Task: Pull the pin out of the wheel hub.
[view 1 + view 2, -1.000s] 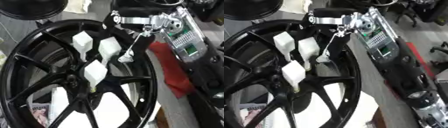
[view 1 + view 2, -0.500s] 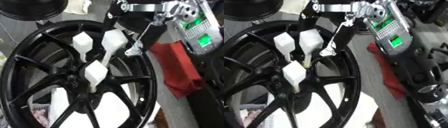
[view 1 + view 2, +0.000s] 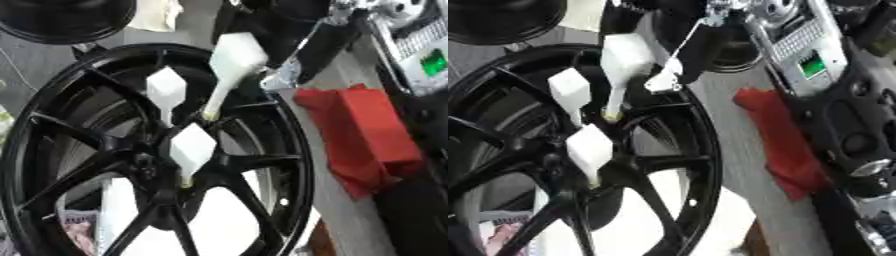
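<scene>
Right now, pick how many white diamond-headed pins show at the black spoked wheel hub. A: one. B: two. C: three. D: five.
C: three white diamond-headed pins show at the black spoked wheel hub: the top pin under the right hand, tilted with its stem lifted clear of the hub, a middle pin and a lower pin.

I think I am in a workshop: a black car wheel (image 3: 149,165), another wheel (image 3: 66,20) behind, a red rag (image 3: 363,135).
</scene>
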Tool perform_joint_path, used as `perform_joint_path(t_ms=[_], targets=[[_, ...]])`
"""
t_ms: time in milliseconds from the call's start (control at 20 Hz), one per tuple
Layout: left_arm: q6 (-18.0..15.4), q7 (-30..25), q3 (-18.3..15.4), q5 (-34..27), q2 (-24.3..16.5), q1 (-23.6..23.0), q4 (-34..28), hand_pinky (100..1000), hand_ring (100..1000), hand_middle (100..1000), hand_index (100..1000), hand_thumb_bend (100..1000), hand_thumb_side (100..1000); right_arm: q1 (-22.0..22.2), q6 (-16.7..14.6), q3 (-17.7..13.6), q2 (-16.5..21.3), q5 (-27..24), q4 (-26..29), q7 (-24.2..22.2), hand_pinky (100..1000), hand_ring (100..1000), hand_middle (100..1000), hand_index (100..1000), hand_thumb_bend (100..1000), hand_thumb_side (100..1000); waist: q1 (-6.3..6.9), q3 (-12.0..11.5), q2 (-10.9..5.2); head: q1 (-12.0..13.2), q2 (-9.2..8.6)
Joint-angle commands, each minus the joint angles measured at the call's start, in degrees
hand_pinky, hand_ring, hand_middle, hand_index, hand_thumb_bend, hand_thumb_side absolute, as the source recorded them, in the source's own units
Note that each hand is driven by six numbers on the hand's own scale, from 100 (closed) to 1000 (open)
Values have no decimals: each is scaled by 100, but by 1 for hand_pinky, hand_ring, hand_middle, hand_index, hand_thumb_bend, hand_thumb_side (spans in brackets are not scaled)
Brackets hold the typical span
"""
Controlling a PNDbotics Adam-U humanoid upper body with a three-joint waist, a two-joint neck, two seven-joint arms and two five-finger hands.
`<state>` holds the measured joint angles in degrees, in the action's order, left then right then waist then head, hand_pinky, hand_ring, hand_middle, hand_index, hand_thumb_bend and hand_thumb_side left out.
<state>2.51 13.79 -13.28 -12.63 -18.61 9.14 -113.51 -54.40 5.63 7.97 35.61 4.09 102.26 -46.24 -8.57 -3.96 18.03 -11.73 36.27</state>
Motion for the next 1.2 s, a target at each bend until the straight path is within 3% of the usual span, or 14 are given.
perform_joint_path(t_ms=[50, 350, 600, 800, 950, 1050, 1200], targets=[[-14, 31, -44, -6, -74, 63, -108, 789, 610, 532, 689, 100, 753, -78, 122, -333, 462, -377, -26, 188, 798, 656, 291, 496, 275, 100, 42, 8, -130, 39, -52], [-25, 54, -62, 3, -93, 49, -108, 789, 610, 531, 689, 100, 750, 137, 278, -817, 1159, -1070, -12, 612, 802, 656, 287, 494, 259, 100, 60, 92, -140, 147, 31], [-53, 98, -103, 19, -118, 23, -108, 790, 609, 531, 689, 100, 746, 955, 281, -1398, 2037, -1539, -34, 1211, 801, 657, 287, 494, 258, 100, 117, 210, -141, 286, 67], [-78, 129, -129, 31, -109, 7, -108, 790, 608, 531, 689, 100, 743, 1857, 206, -1926, 2642, -1781, -145, 1843, 800, 657, 288, 496, 251, 100, 197, 299, -123, 413, 78], [-107, 154, -154, 44, -96, 4, -108, 790, 607, 531, 689, 100, 740, 2797, 71, -2314, 2960, -1718, -226, 2396, 798, 664, 293, 501, 260, 100, 278, 392, -94, 521, 66], [-128, 175, -176, 55, -84, 5, -108, 790, 607, 531, 689, 100, 738, 3504, -24, -2571, 2992, -1568, -274, 2750, 798, 669, 295, 503, 265, 100, 335, 450, -69, 592, 40], [-159, 206, -201, 70, -64, 11, -108, 791, 606, 531, 689, 100, 736, 4502, -115, -2935, 2742, -1187, -233, 3235, 802, 678, 308, 514, 272, 100, 424, 518, -34, 703, 21]])
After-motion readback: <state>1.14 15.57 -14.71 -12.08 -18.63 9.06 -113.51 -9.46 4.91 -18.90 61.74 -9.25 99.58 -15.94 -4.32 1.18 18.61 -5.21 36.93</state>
